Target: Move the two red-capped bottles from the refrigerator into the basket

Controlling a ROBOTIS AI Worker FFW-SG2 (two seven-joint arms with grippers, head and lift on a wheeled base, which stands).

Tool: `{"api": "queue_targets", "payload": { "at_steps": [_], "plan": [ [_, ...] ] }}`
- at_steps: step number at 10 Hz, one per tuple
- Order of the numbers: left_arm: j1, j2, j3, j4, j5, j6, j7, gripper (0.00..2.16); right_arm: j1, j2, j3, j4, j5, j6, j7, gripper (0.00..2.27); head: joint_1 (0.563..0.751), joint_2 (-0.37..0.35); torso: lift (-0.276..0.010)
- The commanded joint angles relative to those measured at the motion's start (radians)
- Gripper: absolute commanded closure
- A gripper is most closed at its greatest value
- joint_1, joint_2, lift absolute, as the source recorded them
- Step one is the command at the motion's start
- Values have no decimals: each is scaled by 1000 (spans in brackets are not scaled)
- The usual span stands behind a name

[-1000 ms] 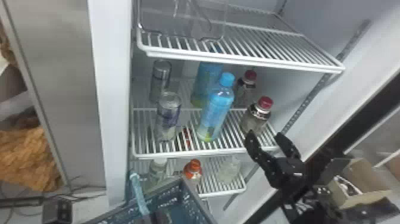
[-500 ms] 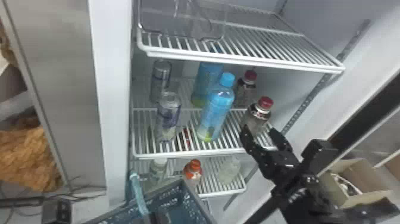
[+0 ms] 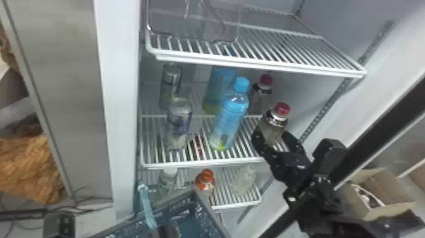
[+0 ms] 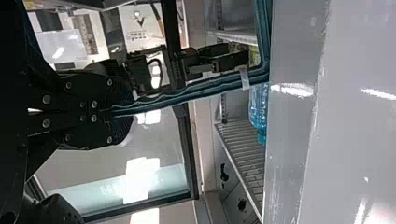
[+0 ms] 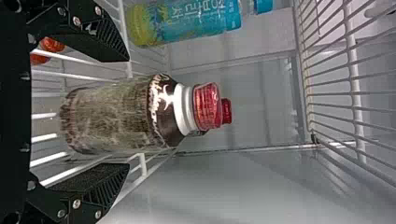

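Front red-capped bottle stands upright on the fridge shelf, between the right gripper's fingers. Those are wide, one each side of the lower body, gap visible both sides, so no grip; cap left free, presumably so the squeeze lands on the broad part. Rear red-capped bottle is just beyond the fingers, behind the front one, so front-first looks like the sane order. Blue-capped bottle is just left of the fingers; I'd pull out toward the robot, not sideways, or it gets knocked. Upper shelf sits above, limits lift. Basket is lower left of the right fingers; left gripper's fingers are narrow, clamped on its rim, likely keeping it near for a short drop-off.
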Motion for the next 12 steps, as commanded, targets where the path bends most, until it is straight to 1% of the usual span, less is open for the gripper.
{"api": "queue_targets", "payload": {
  "at_steps": [1, 5, 6, 7, 8, 9, 10, 12],
  "plan": [
    [0, 0, 0, 0, 0, 2, 0, 1171, -32, -7, 1, 25, 6, 1, 0, 219, 695, -350, 0],
    [0, 3, 0, 0, 0, 0, 0, 1171, -90, -23, 7, 91, 2, 3, 0, 220, 695, -350, 0],
    [2, 3, 0, 0, 0, 2, 0, 1171, -93, -26, 7, 96, 2, 3, 0, 286, 695, -350, 0],
    [2, 3, 0, 0, 0, 2, 0, 1171, -98, -29, 7, 101, 2, 8, 2, 558, 695, -350, 0],
    [0, 5, 0, 0, 0, 2, 0, 1171, -95, -30, 7, 101, 8, 8, 2, 938, 695, -350, 0],
    [0, 5, 0, 0, 2, 2, 0, 1171, -90, -30, 7, 91, 20, 8, 2, 1187, 695, -350, 0],
    [0, 5, -2, 0, 0, 2, 0, 1171, -78, -30, 7, 74, 29, 5, 0, 1282, 695, -350, 0],
    [0, 5, -4, 0, 2, 2, 0, 1171, -41, -30, 3, 27, 27, 5, 0, 1282, 695, -350, 0]
  ]
}}
